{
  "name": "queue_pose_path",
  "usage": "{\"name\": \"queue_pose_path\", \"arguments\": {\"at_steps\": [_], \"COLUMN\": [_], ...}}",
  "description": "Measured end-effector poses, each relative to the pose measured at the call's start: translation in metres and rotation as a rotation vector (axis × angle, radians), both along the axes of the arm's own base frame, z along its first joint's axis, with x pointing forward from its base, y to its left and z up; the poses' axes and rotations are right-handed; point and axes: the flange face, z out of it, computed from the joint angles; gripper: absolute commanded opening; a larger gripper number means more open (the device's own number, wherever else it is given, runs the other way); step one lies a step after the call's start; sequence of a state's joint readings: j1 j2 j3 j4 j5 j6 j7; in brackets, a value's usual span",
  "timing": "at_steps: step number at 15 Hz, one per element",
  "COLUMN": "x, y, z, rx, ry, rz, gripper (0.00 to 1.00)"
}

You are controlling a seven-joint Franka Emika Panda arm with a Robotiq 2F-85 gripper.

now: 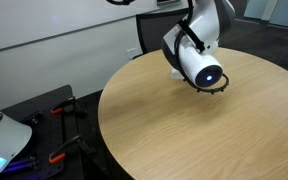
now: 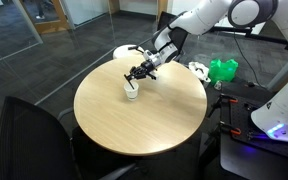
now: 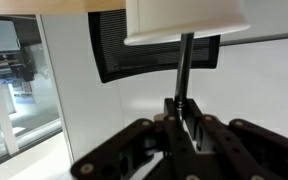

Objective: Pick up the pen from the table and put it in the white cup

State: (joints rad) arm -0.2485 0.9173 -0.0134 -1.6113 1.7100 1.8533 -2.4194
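Pen's off the surface, so the pickup is done. The hand (image 3: 182,118) is clamped shut on the pen (image 3: 182,68), gripping its shaft. The pen runs straight out from the hand to the mouth of the white cup (image 3: 187,20). In an exterior view the hand (image 2: 137,73) hangs just above the white cup (image 2: 131,91), which stands on the surface (image 2: 134,130) right below it. Whether the pen's tip is inside the rim or only at it, the wrist view doesn't settle; it looks just in. What's left, by my reading: ease down a touch, let go, then lift clear without knocking the cup.
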Motion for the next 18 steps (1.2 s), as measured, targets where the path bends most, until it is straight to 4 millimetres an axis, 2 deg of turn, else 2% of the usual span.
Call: {"name": "queue_pose_path", "arguments": {"at_steps": [10, 11, 12, 18], "x": [-0.005, -0.006, -0.006, -0.006], "y": [0.000, 0.000, -0.001, 0.002], "z": [-0.018, -0.020, -0.021, -0.024], "rx": [-0.020, -0.025, -0.029, -0.033], "ry": [0.019, 0.022, 0.026, 0.030], "rz": [-0.005, -0.006, -0.009, -0.020], "gripper": [0.04, 0.40, 0.41, 0.85]}}
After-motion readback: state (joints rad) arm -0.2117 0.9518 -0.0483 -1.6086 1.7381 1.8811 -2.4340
